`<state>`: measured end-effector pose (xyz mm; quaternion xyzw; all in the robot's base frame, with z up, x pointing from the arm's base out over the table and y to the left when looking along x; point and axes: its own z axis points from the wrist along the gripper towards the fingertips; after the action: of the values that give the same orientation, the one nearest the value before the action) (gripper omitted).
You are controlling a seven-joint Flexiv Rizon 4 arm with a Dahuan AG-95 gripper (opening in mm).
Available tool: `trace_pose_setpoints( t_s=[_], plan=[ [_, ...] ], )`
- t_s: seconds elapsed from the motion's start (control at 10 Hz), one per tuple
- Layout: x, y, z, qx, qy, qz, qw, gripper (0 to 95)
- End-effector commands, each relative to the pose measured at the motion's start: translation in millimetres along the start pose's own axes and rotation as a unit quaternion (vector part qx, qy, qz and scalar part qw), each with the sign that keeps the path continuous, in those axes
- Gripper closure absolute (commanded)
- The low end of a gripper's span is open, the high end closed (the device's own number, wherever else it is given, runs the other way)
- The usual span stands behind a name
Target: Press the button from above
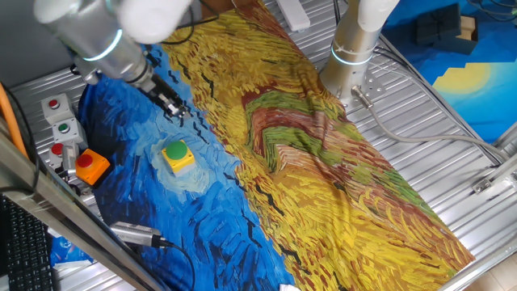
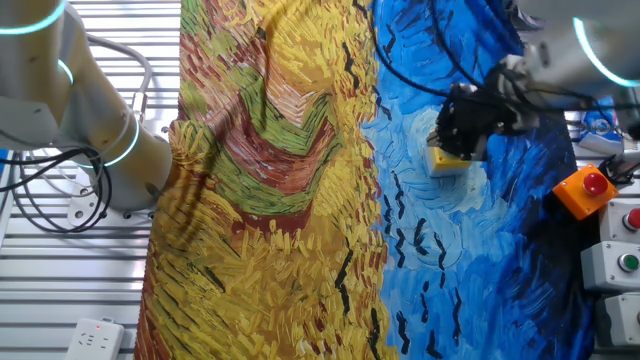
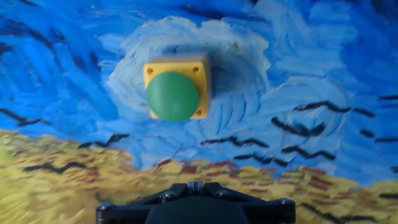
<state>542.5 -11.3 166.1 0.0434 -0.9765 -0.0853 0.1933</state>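
Your hand (image 1: 174, 109) hangs above and just beside the button (image 1: 175, 150), a green dome in its yellow box on the blue part of the painted cloth covering the surface (image 1: 420, 105). It is clenched. Centre over the dome, then descend straight. The red button (image 1: 85, 160) on its orange box sits well apart; nothing blocks you.

We find no text, label, brand, number or sign that can be read in any of the three views; the boxes, the painted cloth and the arm show nothing legible to us.
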Motion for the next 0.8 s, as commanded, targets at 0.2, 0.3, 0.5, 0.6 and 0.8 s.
trace_pose_setpoints(
  t_s=[0.2, 0.3, 0.5, 0.6, 0.8],
  plan=[
    [33.3, 5.9, -5.5, 0.024, -0.132, -0.011, 0.9909, 95.0],
    [40.4, 6.2, -4.4, 0.027, -0.138, -0.016, 0.99, 95.0],
    [62.4, 6.6, 5.2, 0.038, -0.148, -0.027, 0.9878, 95.0],
    [69.0, 5.7, 10.8, 0.038, -0.152, -0.031, 0.9871, 95.0],
    [73.3, 4.3, 19.7, 0.032, -0.145, -0.03, 0.9885, 95.0]
  ],
)
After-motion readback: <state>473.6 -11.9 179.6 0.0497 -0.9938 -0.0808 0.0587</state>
